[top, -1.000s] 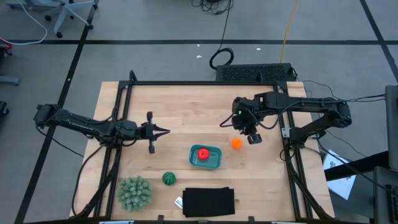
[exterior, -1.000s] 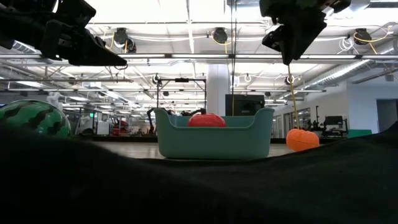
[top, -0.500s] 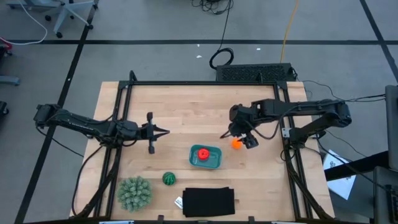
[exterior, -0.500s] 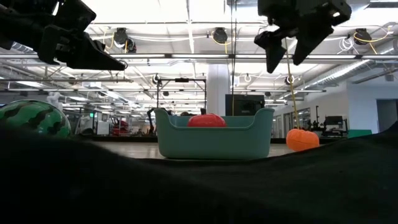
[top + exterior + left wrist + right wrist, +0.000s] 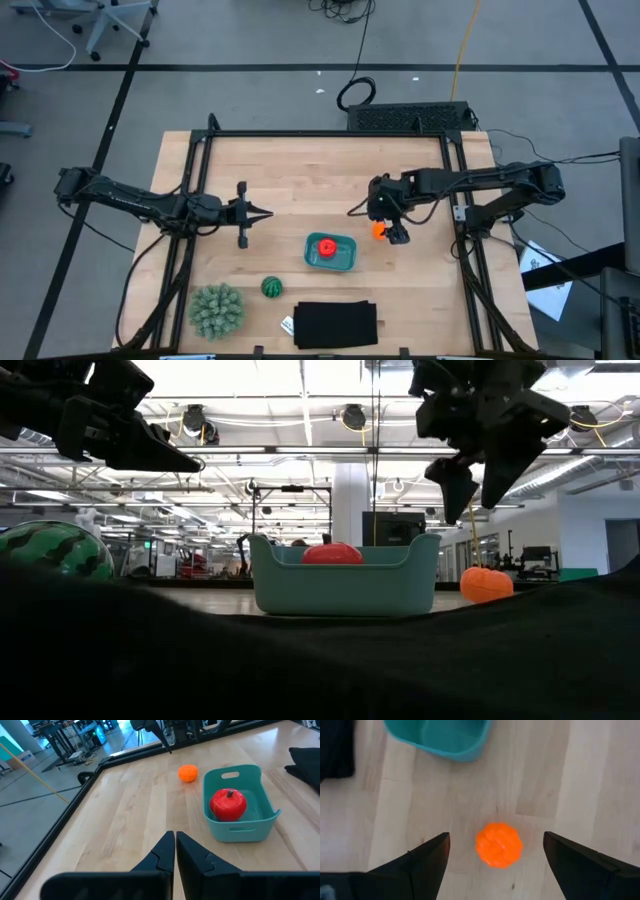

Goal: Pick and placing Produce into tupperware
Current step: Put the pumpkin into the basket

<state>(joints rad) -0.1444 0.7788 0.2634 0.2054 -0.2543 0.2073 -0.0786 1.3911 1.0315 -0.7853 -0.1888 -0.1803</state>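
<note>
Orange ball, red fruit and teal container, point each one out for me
Orange ball (image 5: 499, 844): right wrist view, its bumpy middle.
Red fruit (image 5: 228, 804): left wrist view, its rounded side.
Teal container (image 5: 345, 587): low view, its near wall.

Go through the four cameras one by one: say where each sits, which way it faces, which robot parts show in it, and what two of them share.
High view: overhead, facing straight down on the table; both arms, left gripper, right gripper.
Low view: tabletop height, facing level into the room; both grippers hang from above, teal container centred.
Left wrist view: on the left arm, facing the container and the red fruit; its shut fingers below.
Right wrist view: on the right arm, facing down at the orange ball; its open fingers flank it.
Shared: both wrist views show ball and container.
</note>
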